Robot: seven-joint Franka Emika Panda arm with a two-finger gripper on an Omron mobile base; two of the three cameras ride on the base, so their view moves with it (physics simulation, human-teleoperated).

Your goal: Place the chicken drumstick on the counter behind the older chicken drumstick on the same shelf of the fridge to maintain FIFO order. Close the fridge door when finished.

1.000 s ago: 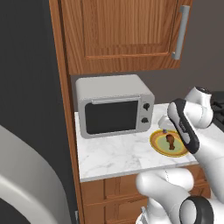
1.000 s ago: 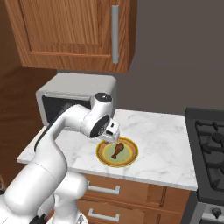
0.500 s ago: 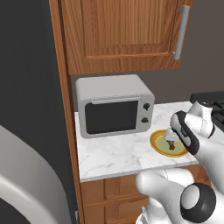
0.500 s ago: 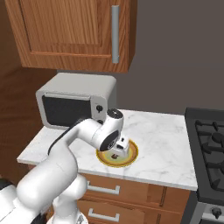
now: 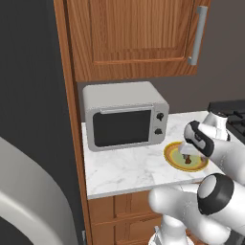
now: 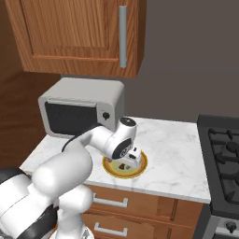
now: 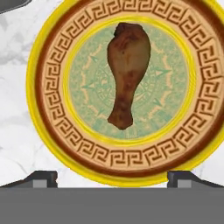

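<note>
- Hand view: the drumstick point(image 7: 126, 72) lies flat in the middle of a patterned plate point(image 7: 41, 113) on the marble counter point(image 7: 13, 131). Its fat end points up the view, its thin bone end toward me. My gripper point(image 7: 112, 177) hangs right above it, fingers point(image 7: 41, 178) spread wide and holding nothing, one either side of the plate's near rim. I judge the meat light, a little soft and probably greasy. The thick part gives my pads more to bite than the narrow shank, which could pivot or slip, so I would close across it. This view alone shows which way the drumstick lies.
- Left base view: my gripper point(image 5: 187, 151) sits low over the plate point(image 5: 173, 158), beside the microwave point(image 5: 125, 119). A dark bit of drumstick point(image 5: 188, 159) peeks out beneath my hand. Here I see the counter point(image 5: 129, 167) edge and the cabinet point(image 5: 129, 36) above.
- Right base view: my wrist covers most of the plate point(image 6: 140, 164); the stove point(image 6: 223, 154) stands well apart at the far right.
</note>
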